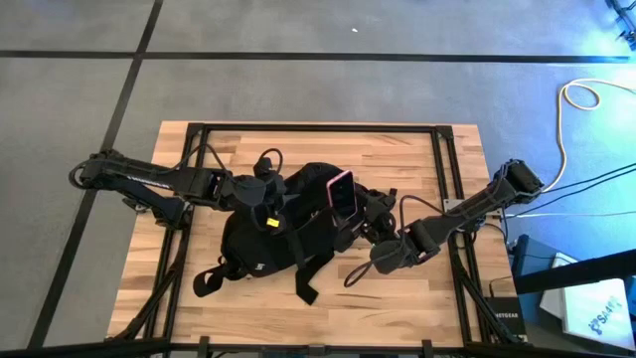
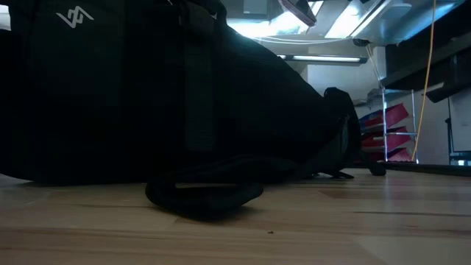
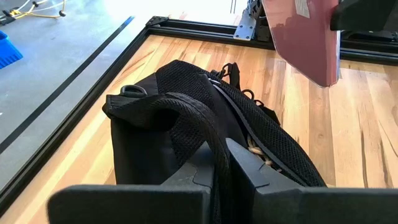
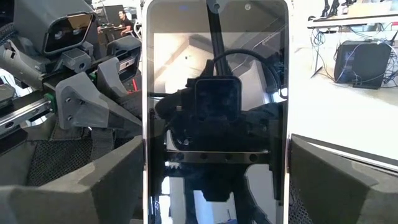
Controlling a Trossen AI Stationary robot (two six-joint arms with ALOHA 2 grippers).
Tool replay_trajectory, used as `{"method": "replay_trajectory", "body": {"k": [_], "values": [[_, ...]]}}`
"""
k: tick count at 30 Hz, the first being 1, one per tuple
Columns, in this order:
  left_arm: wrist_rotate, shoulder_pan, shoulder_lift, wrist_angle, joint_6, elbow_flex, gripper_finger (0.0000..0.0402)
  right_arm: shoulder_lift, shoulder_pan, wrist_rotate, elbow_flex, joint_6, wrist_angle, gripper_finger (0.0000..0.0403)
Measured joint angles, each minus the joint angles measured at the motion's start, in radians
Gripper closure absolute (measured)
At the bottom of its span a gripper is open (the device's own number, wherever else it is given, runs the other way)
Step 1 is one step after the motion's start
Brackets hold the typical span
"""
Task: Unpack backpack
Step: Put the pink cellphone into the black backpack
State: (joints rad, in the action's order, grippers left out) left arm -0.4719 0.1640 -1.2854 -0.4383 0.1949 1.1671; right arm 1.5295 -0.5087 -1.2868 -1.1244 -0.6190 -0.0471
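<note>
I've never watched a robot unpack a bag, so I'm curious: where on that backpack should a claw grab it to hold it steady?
Probably the mesh shoulder strap arching up off the backpack: it is narrow, raised, and thin enough for two fingers to close around, coming from the left side. The left claw is already shut on it, while the right claw holds the pink phone above.
</note>
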Motion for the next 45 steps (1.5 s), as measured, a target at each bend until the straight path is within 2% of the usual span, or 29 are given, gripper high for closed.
{"method": "replay_trajectory", "body": {"k": [6,18,23,31,38,42,45], "values": [[0.0,0.0,0.0,0.0,0.0,0.0,0.0396,0.0,0.022,0.037,0.0,0.006,0.028,0.0066],[0.0,0.0,0.0,0.0,0.0,0.0,0.0396,0.061,0.139,0.193,-0.001,0.202,0.262,0.0066],[0.0,0.0,0.0,0.001,0.0,0.0,0.0396,0.062,0.18,0.239,-0.001,0.204,0.295,0.0066],[-0.001,0.0,0.0,-0.001,0.0,0.0,0.0396,0.14,0.234,0.296,-0.001,0.225,0.397,0.0066],[-0.003,0.0,0.0,-0.01,0.001,0.0,0.0396,0.171,0.232,0.295,-0.001,0.197,0.424,0.0066],[-0.002,0.0,0.0,-0.02,0.0,0.0,0.0396,0.176,0.225,0.284,0.0,0.128,0.417,0.0066],[-0.002,0.0,0.0,-0.029,0.0,0.0,0.0396,0.197,0.211,0.249,0.0,0.126,0.42,0.0066]]}}
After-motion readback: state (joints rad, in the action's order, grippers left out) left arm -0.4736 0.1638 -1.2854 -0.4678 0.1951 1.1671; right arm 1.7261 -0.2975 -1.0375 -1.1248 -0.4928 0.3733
